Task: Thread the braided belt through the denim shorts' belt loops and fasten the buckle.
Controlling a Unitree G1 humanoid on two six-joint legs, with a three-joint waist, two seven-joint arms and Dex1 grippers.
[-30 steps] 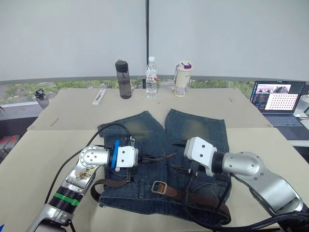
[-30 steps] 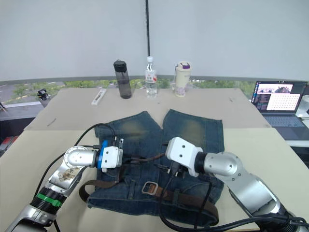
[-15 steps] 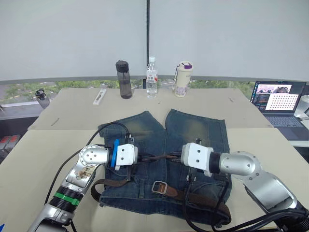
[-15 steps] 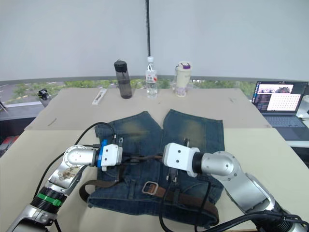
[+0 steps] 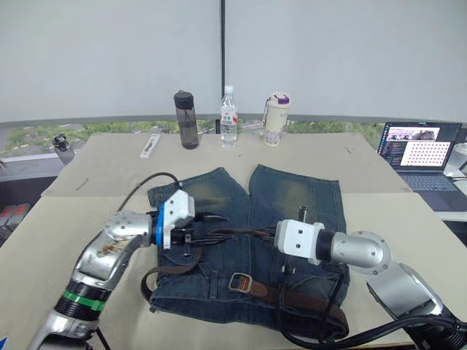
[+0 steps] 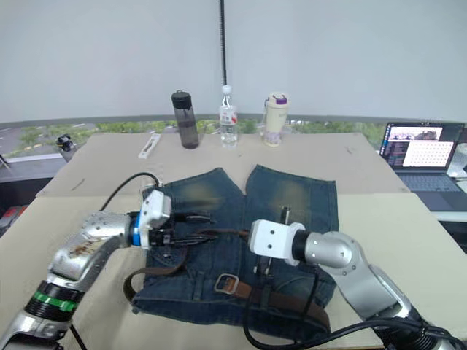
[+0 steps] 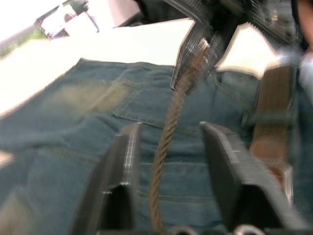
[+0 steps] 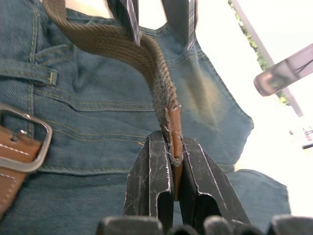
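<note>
The denim shorts (image 5: 292,197) lie flat on the table, waistband toward me. The braided belt (image 5: 241,233) runs across the waistband, its silver buckle (image 5: 241,282) lying on the denim near the front edge. My right gripper (image 5: 268,233) is shut on the belt's leather tip (image 8: 173,132), holding it just above the shorts. My left gripper (image 5: 217,229) faces it, open. The belt (image 7: 164,147) passes between its fingers (image 7: 122,166) without touching either one. A belt loop (image 8: 29,72) shows on the waistband beside the buckle (image 8: 24,142).
A dark bottle (image 5: 187,120), a clear water bottle (image 5: 229,117) and a cream tumbler (image 5: 276,119) stand along the table's far edge. An open laptop (image 5: 419,153) sits at the far right. Black cables (image 5: 306,332) trail over the shorts' near right corner.
My right gripper moved to the belt's tip and shut on it. My left gripper then let go of the belt, opened, and drew back to the left and up.
</note>
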